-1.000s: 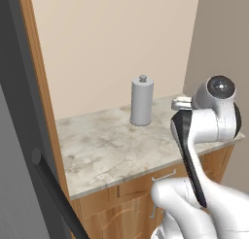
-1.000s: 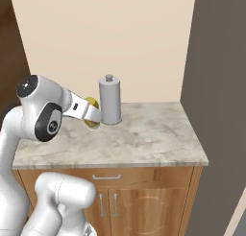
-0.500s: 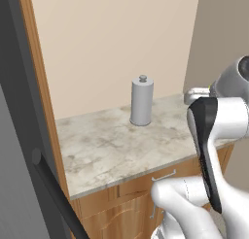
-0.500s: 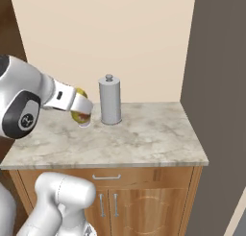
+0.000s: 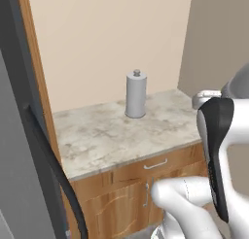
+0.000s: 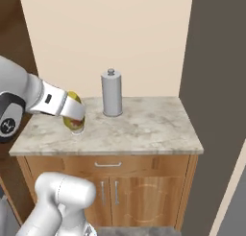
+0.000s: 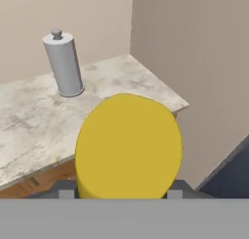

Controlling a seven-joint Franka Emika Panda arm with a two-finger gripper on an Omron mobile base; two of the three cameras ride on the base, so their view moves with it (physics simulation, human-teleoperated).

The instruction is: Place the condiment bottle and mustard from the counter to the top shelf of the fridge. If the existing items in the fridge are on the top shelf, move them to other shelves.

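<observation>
Mustard (image 7: pixel 127 145) lifted leftward, round, yellow.

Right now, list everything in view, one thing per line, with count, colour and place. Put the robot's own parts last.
condiment bottle: one, grey with a small knob on top, upright at the back of the counter, near the wall.
mustard: one, yellow, held between the gripper's fingers, over the counter's left part in the right base view.
counter: one, pale marbled stone top, between a wooden panel and a dark tall panel.
cabinet: one, brown wood, under the counter, with a drawer and two doors with metal handles.
wall: one, beige, behind the counter.
gripper: one, white with dark fingers, closed on the mustard, over the counter's left part.
arm: one, white with dark joints, rising in the foreground.
</observation>
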